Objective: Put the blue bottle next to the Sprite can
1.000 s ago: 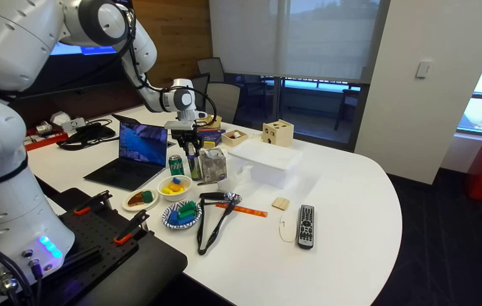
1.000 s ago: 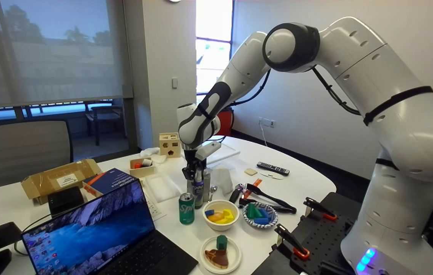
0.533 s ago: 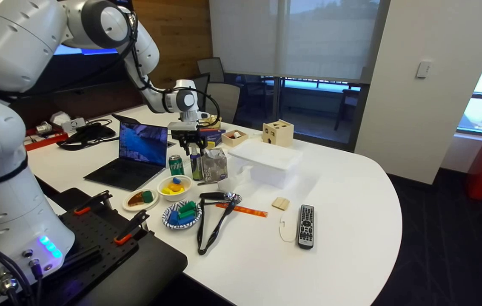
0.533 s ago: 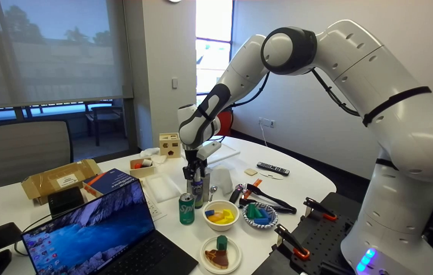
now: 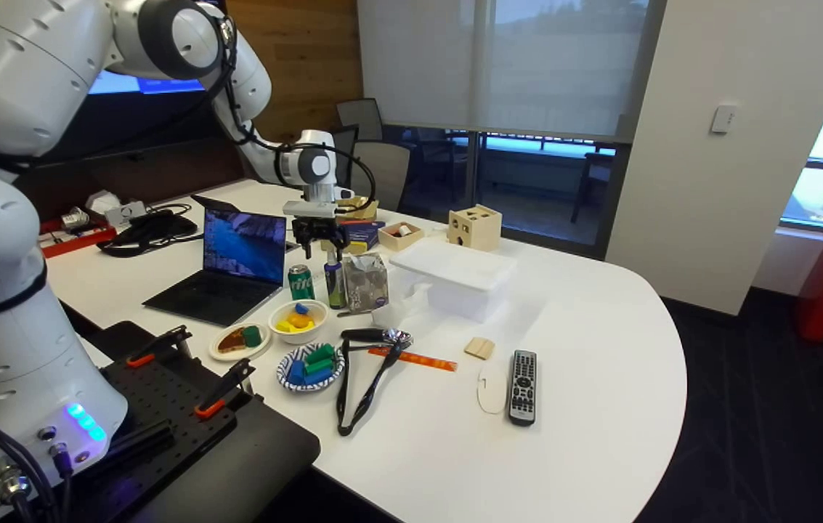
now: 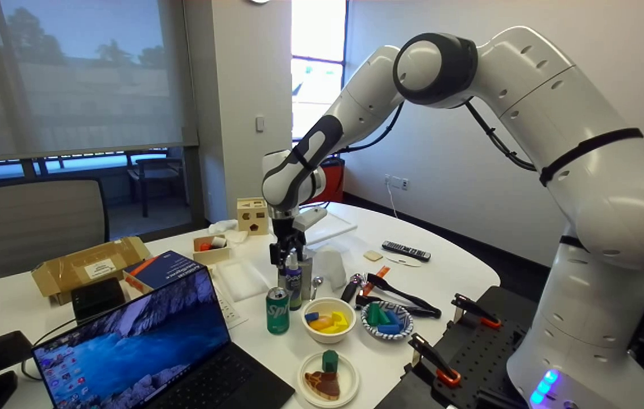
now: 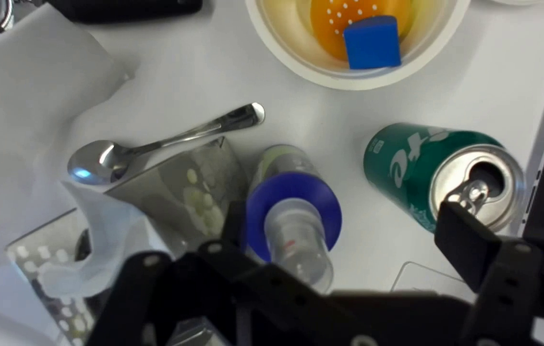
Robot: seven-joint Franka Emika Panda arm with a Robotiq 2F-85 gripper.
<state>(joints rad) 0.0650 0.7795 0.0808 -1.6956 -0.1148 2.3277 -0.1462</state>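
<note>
The blue bottle point(image 5: 335, 285) stands upright on the table in both exterior views, with a blue collar point(image 7: 317, 192) and a clear cap on top. Close beside it is the green Sprite can point(image 6: 278, 312), also upright; a narrow strip of table separates the two in the wrist view. Above the bottle, my gripper point(image 5: 324, 252) is open, its fingers spread wide in the wrist view. One fingertip point(image 7: 235, 218) is near the bottle's collar, while the opposite one point(image 7: 464, 240) overlaps the can's top in the picture. Nothing is gripped.
A patterned tissue box point(image 5: 366, 283) stands right against or very near the bottle's far side from the can. A spoon point(image 7: 103, 161) and a white bowl point(image 6: 328, 338) of toy food lie nearby. The laptop point(image 5: 237, 269) sits beyond the can.
The jaws have gone from shut on the bottle to open, and the gripper has risen. The bottle, slightly tilted a second ago, now stands upright by itself.
</note>
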